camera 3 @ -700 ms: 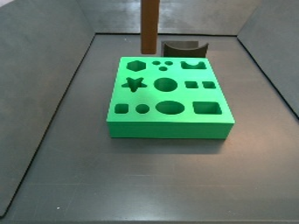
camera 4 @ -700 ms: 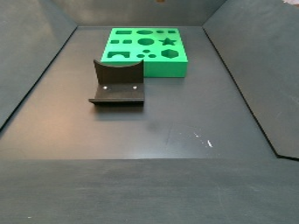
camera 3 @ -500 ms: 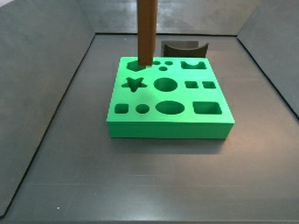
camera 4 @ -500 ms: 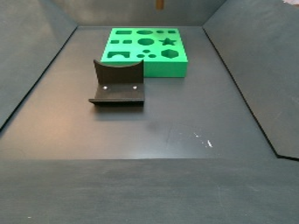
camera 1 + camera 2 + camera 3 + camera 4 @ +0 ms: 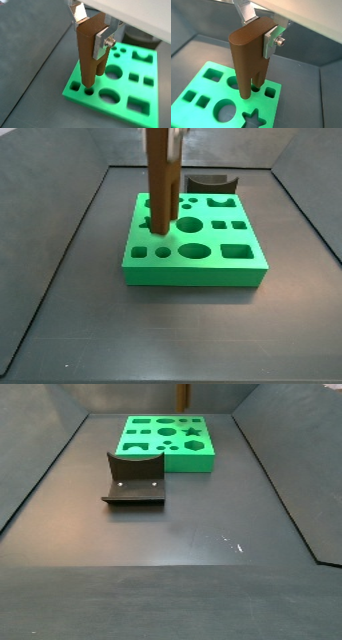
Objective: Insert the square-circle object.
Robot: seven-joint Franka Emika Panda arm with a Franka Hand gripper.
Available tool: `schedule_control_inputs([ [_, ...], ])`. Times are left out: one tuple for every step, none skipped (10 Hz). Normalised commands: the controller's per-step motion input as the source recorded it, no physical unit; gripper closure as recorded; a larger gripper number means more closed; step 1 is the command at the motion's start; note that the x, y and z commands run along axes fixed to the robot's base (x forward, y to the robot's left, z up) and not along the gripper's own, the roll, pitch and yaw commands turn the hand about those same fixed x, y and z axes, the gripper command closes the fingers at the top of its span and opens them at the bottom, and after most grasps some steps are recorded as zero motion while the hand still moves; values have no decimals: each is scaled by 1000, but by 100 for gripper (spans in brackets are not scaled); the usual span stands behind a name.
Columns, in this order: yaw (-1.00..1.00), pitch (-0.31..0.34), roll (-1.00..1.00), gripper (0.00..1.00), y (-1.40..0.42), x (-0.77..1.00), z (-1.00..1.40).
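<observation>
Square-circle object point(image 5: 159, 183) hangs upright, clamped near its top in the gripper point(image 5: 91, 31), legs just above the green block point(image 5: 194, 249). Since half a second ago it has shifted from the block's back row forward to near the star hole, toward the small square and round holes point(image 5: 82, 89) at the front corner; alignment is still off, turning, shifting and lowering remain

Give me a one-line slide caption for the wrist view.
Gripper holds brown two-legged piece upright above green block.
</observation>
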Motion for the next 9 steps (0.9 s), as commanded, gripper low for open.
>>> schedule_control_inputs([
  [-1000,0,0,100,-83,0,-337],
  [-1000,0,0,100,-14,0,-246],
  [-1000,0,0,100,0,0,-154],
  [-1000,0,0,100,0,0,-60],
  [-1000,0,0,100,0,0,-40],
  [-1000,0,0,100,0,0,-40],
  [-1000,0,0,100,0,0,-40],
  [-1000,0,0,100,0,0,-60],
  [-1000,0,0,100,0,0,-66],
])
